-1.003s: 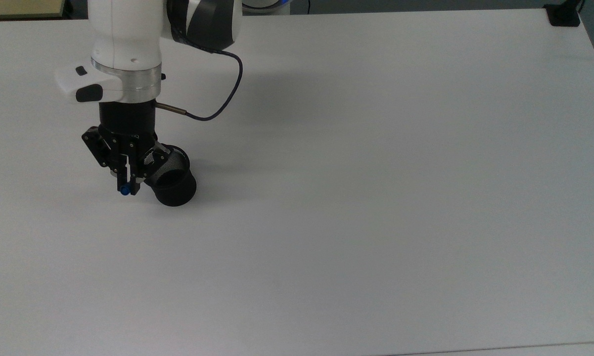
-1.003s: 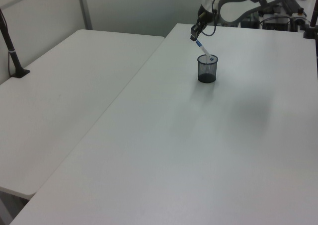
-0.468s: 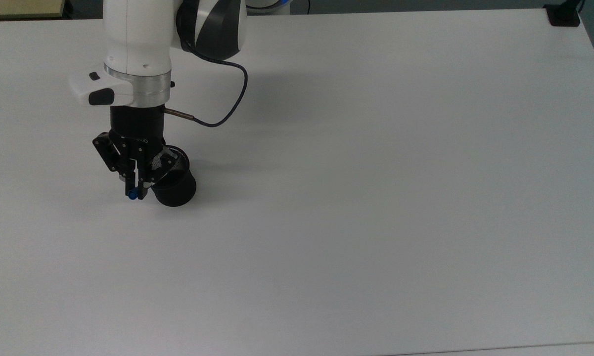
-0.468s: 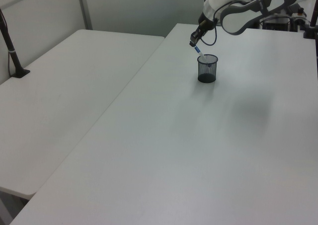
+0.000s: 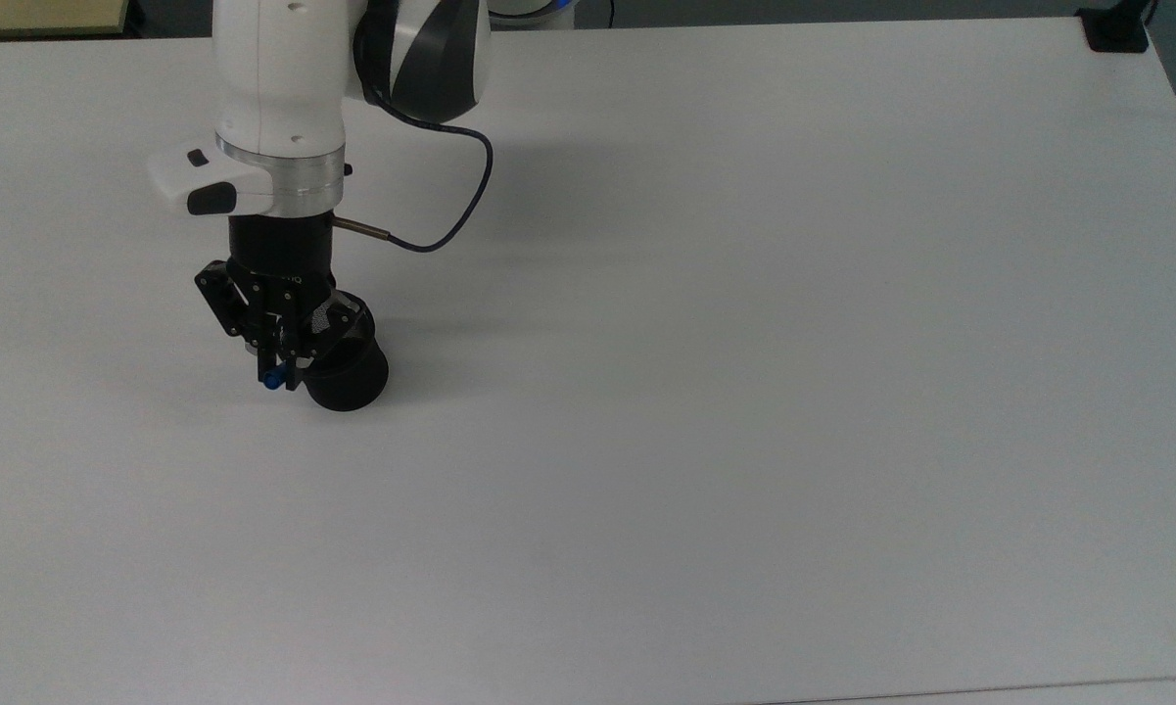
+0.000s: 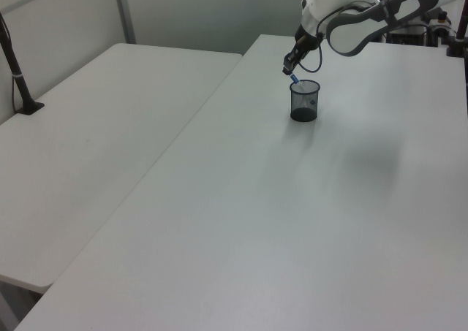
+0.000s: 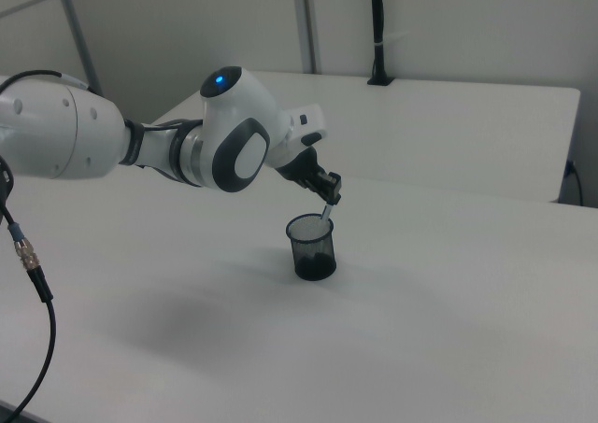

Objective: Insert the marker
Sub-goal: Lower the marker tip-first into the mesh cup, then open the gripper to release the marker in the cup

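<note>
One marker (image 7: 326, 214), pinched in the gripper (image 5: 279, 375), leans over the cup (image 7: 311, 246) with its lower end already inside, about midway between the long edges of the desk (image 5: 744, 392). Insertion is nearly done; letting go should come next.

Cup (image 5: 348, 377) upright on table (image 5: 744, 392), toward the top view's left, well apart from every edge. Gripper (image 5: 276, 377) just above cup rim, at the top view's left of the cup; closed on upper end of marker (image 5: 272, 380). Marker (image 7: 326, 215) tilted, lower end inside cup (image 7: 312, 246), upper end leaning toward the right view's right. In the left view, cup (image 6: 305, 101) toward far end of table (image 6: 292, 221), gripper (image 6: 289, 69) above and to the left view's left of it, second table (image 6: 95, 126) alongside at the left view's left. Arm (image 7: 140, 143) reaching in from the right view's left.
</note>
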`<control>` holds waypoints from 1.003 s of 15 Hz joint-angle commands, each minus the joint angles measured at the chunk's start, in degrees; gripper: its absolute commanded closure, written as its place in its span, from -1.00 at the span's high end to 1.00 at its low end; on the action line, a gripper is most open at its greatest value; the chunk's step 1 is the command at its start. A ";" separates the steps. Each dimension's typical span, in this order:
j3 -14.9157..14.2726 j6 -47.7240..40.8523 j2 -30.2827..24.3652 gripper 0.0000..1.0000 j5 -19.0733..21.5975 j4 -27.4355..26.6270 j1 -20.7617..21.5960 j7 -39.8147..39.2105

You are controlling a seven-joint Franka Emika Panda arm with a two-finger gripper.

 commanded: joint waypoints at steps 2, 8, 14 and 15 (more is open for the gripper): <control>-0.07 1.07 -2.33 0.30 -1.25 -3.27 0.66 1.63; 0.19 -4.96 -3.91 1.00 -0.55 -2.57 0.66 1.54; 0.54 -23.23 -9.36 1.00 4.98 -0.73 1.98 1.02; 0.63 -27.10 -9.71 1.00 5.16 0.50 2.07 0.84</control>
